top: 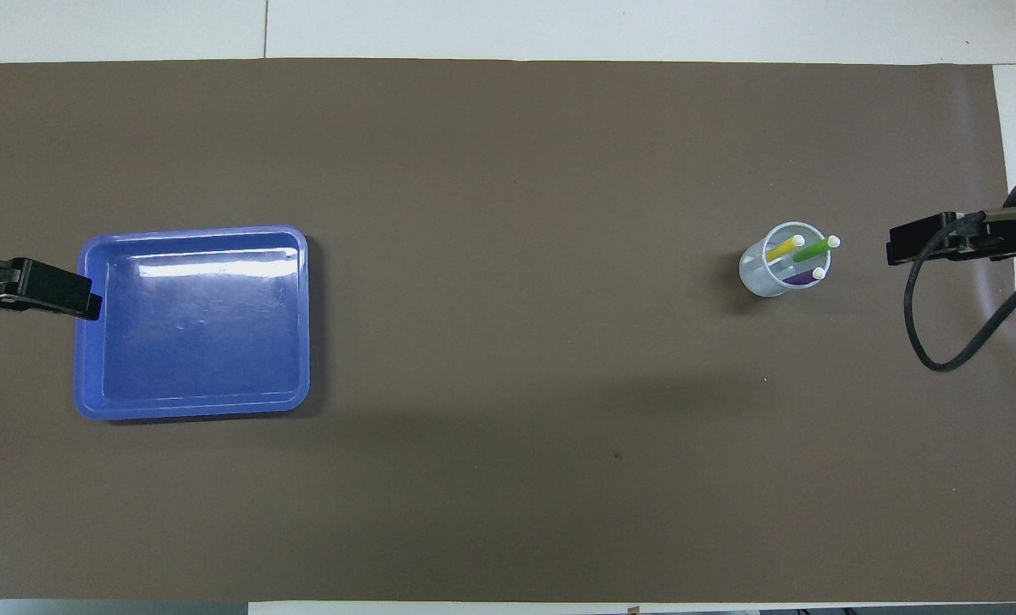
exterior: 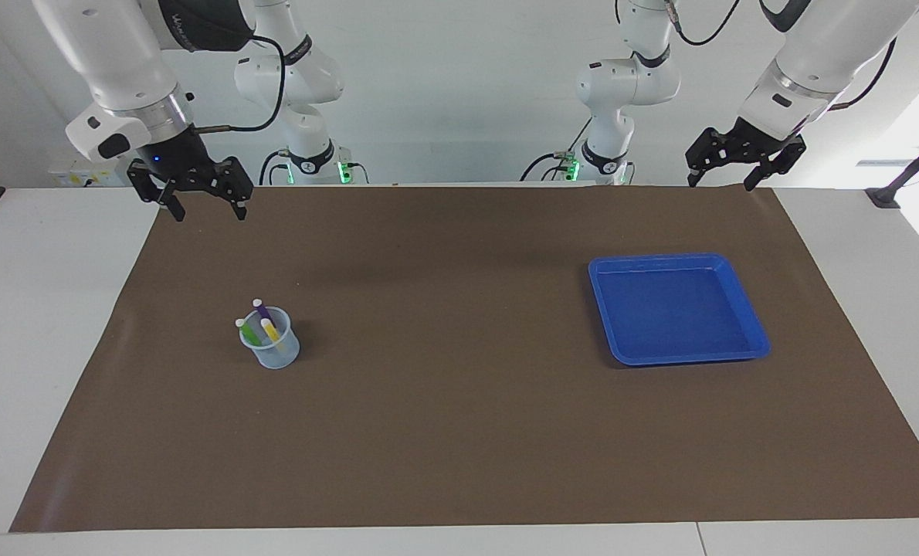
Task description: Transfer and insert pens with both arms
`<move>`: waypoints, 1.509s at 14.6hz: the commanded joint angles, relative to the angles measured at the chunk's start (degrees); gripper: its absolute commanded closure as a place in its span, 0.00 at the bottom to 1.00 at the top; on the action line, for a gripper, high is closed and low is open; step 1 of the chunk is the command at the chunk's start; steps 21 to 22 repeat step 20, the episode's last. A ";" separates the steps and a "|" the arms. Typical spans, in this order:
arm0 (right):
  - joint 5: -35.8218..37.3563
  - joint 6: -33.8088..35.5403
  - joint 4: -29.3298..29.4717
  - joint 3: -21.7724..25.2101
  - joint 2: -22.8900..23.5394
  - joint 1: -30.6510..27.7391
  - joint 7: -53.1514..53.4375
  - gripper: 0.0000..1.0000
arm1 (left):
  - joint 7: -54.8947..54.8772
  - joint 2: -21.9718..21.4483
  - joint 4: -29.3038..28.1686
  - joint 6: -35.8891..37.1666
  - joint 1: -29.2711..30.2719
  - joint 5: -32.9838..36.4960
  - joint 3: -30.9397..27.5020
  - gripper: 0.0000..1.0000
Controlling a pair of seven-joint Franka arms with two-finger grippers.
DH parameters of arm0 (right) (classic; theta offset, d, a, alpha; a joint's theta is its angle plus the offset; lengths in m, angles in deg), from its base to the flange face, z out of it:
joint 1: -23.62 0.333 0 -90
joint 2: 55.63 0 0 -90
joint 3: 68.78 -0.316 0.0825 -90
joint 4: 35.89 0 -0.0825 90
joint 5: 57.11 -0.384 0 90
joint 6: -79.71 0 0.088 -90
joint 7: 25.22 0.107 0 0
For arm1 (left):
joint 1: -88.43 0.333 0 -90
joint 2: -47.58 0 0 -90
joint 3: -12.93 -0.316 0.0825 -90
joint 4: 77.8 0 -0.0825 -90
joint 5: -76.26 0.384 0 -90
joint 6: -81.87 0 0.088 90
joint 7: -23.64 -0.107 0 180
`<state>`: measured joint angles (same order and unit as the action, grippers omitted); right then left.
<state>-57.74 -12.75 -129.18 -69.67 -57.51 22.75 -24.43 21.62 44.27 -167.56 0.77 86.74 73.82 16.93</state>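
Both arms hang raised at the robots' edge of a matte brown mat, jaws spread and empty.

The right gripper (exterior: 205, 210) and left gripper (exterior: 723, 177), both black, hold nothing. Farther out, a shallow glossy blue tray (exterior: 754, 330) sits bare, well apart from a small translucent round cup (exterior: 277, 351) holding yellow pen (exterior: 271, 330), green pen (exterior: 249, 332) and purple pen (exterior: 262, 310), white-capped ends up.
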 commanded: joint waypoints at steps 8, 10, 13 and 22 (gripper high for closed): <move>2.75 0.53 0.40 -0.51 -0.05 0.25 2.46 0.00 | -0.09 -0.03 0.11 -0.38 0.19 -0.46 -0.13 0.00; 2.75 0.53 0.40 -0.86 -0.05 0.25 2.73 0.00 | -0.09 -0.03 0.11 -0.38 0.28 -0.46 -0.13 0.00; 2.48 0.44 0.40 -0.95 -0.05 0.25 2.73 0.00 | -0.01 -0.03 0.19 -0.38 0.19 -0.46 -0.13 0.00; 2.31 0.35 0.40 -1.04 -0.05 0.16 2.73 0.00 | 0.08 -0.03 0.19 -0.38 0.01 -0.46 -0.04 0.00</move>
